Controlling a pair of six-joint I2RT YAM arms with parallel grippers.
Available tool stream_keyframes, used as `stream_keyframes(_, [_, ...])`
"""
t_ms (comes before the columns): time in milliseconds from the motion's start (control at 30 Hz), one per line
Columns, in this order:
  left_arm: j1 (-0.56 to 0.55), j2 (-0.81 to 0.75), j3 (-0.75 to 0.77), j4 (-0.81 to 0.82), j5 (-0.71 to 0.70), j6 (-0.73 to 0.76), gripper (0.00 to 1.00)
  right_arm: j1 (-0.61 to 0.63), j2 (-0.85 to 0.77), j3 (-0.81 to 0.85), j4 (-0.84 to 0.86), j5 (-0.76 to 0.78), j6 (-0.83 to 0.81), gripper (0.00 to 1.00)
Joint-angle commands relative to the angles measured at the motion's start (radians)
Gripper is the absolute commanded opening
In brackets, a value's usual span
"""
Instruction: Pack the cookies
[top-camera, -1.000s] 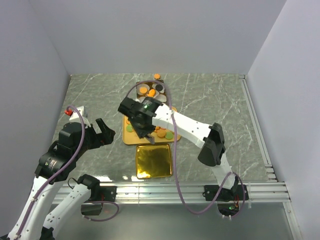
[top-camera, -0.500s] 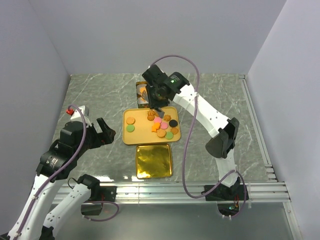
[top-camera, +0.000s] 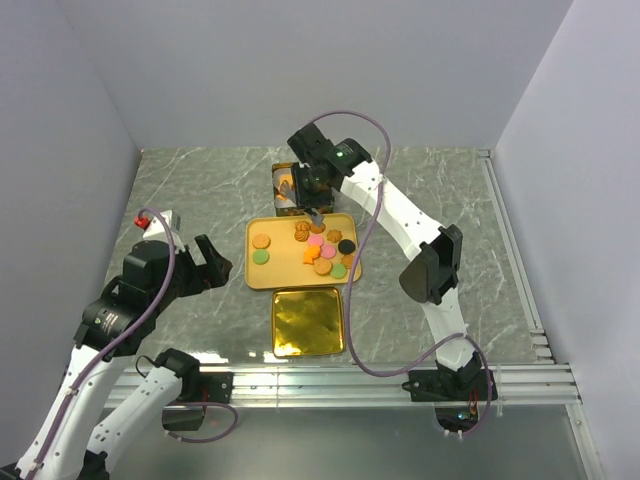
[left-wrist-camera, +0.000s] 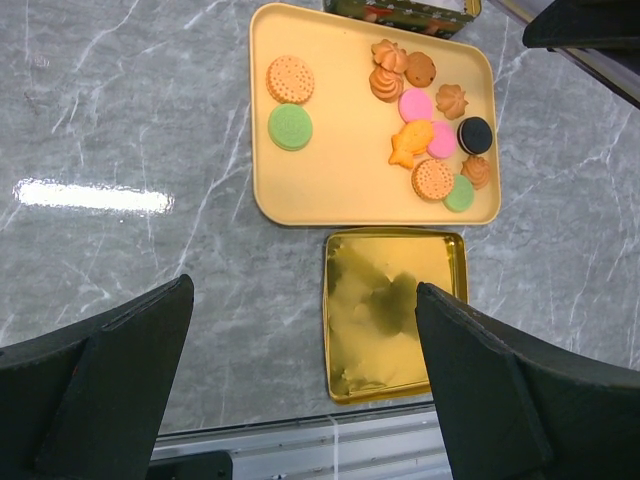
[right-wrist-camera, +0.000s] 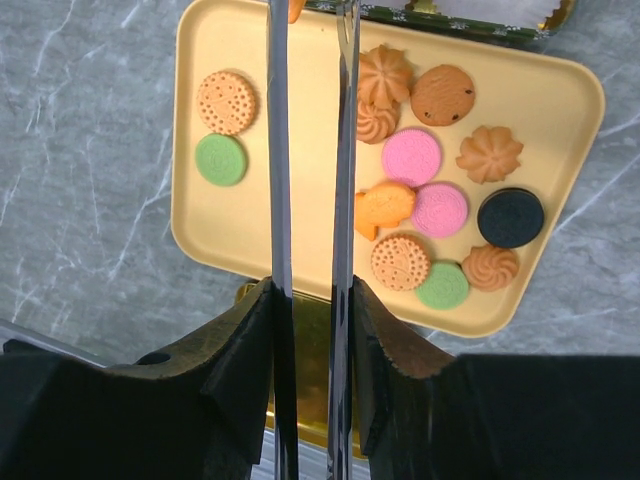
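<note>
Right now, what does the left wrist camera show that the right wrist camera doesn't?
Only the left wrist view: the left pincer, wide open and empty, and the whole gold tin. Only the right wrist view: the right pincer, narrowed on what looks like an orange cookie at its tips. Both: the yellow tray and the cookies lying on it, among them the black cookie.
</note>
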Motion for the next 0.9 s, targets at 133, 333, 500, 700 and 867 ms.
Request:
stream_keyframes(133, [0.004,0.012,0.007,0.012,0.001,0.002,0.99,-0.022,0.033,0.042,0.065,-0.04,0.001,0.32])
stream_keyframes(333, [0.006,0.023,0.009,0.01,-0.001,0.002,0.99,-0.03,0.056,0.026,0.078,-0.04,-0.001,0.33])
stream_keyframes(500, [0.004,0.023,0.007,0.01,0.001,0.002,0.99,-0.038,0.071,-0.002,0.093,-0.03,-0.008,0.33])
stream_keyframes(700, [0.004,0.026,0.006,0.012,0.004,0.003,0.99,-0.045,0.089,0.006,0.096,-0.029,-0.012,0.34])
stream_keyframes(867, [0.004,0.026,0.007,0.013,0.004,0.003,0.99,-0.045,0.096,-0.005,0.094,-0.036,-0.009,0.36])
